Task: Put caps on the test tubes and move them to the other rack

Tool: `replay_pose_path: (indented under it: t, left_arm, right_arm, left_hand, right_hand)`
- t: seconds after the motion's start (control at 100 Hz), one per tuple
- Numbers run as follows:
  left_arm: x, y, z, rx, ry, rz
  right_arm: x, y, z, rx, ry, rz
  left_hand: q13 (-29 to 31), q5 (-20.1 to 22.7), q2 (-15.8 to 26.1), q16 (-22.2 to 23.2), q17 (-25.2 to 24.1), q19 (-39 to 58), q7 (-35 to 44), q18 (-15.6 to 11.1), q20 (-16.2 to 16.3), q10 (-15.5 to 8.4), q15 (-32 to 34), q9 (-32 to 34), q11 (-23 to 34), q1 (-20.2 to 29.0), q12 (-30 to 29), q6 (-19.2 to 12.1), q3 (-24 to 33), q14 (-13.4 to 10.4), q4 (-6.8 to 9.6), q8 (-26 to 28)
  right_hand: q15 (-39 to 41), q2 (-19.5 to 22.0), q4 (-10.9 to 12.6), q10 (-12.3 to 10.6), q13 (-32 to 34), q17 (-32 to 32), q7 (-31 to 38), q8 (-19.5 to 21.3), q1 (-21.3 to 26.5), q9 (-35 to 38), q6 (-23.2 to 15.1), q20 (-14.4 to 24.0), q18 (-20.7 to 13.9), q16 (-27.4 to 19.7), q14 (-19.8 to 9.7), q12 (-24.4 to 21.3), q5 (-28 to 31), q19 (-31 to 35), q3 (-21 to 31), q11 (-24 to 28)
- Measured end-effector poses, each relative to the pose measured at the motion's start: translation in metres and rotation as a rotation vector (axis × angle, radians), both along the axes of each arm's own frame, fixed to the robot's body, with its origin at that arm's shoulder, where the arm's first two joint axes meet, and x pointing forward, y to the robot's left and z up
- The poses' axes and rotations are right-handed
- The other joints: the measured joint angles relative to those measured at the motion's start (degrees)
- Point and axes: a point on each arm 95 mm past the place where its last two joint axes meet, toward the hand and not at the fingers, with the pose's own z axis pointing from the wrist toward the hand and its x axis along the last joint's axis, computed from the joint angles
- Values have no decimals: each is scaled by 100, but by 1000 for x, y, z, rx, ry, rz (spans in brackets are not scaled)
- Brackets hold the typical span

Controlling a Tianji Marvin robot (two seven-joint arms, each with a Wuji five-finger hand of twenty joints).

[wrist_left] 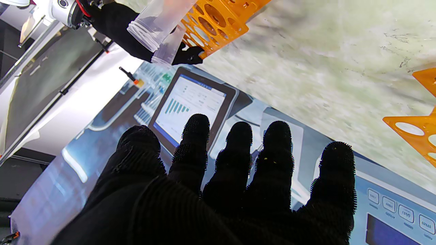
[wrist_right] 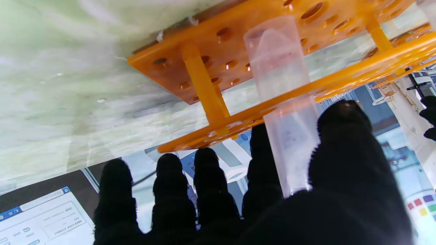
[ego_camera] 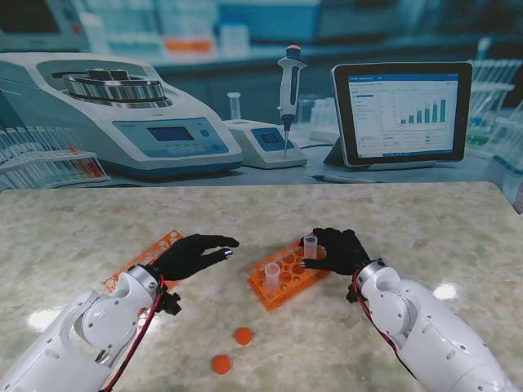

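Right hand (ego_camera: pixel 341 250) part open beside tube (ego_camera: pixel 310 246); tube base hidden in rack (ego_camera: pixel 288 276).

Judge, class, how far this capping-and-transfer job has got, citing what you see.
Done: nothing visible. Both test tubes, one nearer me and one farther, stand uncapped in the rack on the right. In hand: the right hand is at the farther tube; whether it grips is unclear. The left hand hovers open over the other rack. Left: both orange caps lie on the table, so capping and transfer remain.
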Motion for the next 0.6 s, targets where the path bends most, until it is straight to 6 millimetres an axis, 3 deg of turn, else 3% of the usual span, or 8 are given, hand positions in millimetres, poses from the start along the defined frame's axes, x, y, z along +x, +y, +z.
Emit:
replay_pose_path:
  t: [0.07, 0.16, 0.27, 0.48, 0.6]
  left_arm:
    - [0, 0, 0, 0, 0, 0]
    - [0, 0, 0, 1, 1, 0]
    - [0, 0, 0, 3, 3, -1]
    - [0, 0, 0, 3, 3, -1]
    - [0, 0, 0, 4, 3, -1]
  right_arm:
    - [0, 0, 0, 6, -2, -2]
    - [0, 1, 0, 14, -3, -3]
    - [-1, 2, -1, 20, -1, -1]
    - [-2, 2, -2, 28, -4, -1]
    - [-3, 1, -2, 35, -7, -3]
  left_hand:
    - [0, 2, 0, 0, -7, 0, 0, 0, 0, 0, 0, 0, 0, 0, 0, 0, 0, 0, 0, 0]
    - [0, 2, 0, 0, -34, 0, 0, 0, 0, 0, 0, 0, 0, 0, 0, 0, 0, 0, 0, 0]
    - [0, 2, 0, 0, -35, 0, 0, 0, 0, 0, 0, 0, 0, 0, 0, 0, 0, 0, 0, 0]
    - [0, 2, 0, 0, -35, -1, 0, -1, 0, 0, 0, 0, 0, 0, 0, 0, 0, 0, 0, 0]
    - [0, 2, 0, 0, -35, -1, 0, -1, 0, 0, 0, 0, 0, 0, 0, 0, 0, 0, 0, 0]
  right_hand:
    - [-2, 130, 2, -34, 148, 0, 316, -382, 391, 69, -71, 0, 0, 0, -45, -7, 29, 0, -688, -4]
    - [-2, 192, 2, -65, 180, 2, 1276, -1015, 601, 175, -351, 0, -4, 0, -101, -17, 16, 0, -974, -50]
    - [-2, 206, 2, -66, 182, 7, 2094, -1190, 679, 175, -628, 0, -7, -1, -103, -22, 130, -1, -1054, -148]
    - [-2, 327, 2, -78, 242, 10, 2164, -1259, 682, 228, -639, 0, -8, -1, -104, -29, 128, -2, -1090, -187]
    - [-2, 329, 2, -294, 242, 15, 2167, -1262, 682, 366, -690, 0, -10, -1, -108, -29, 128, -2, -1090, -152]
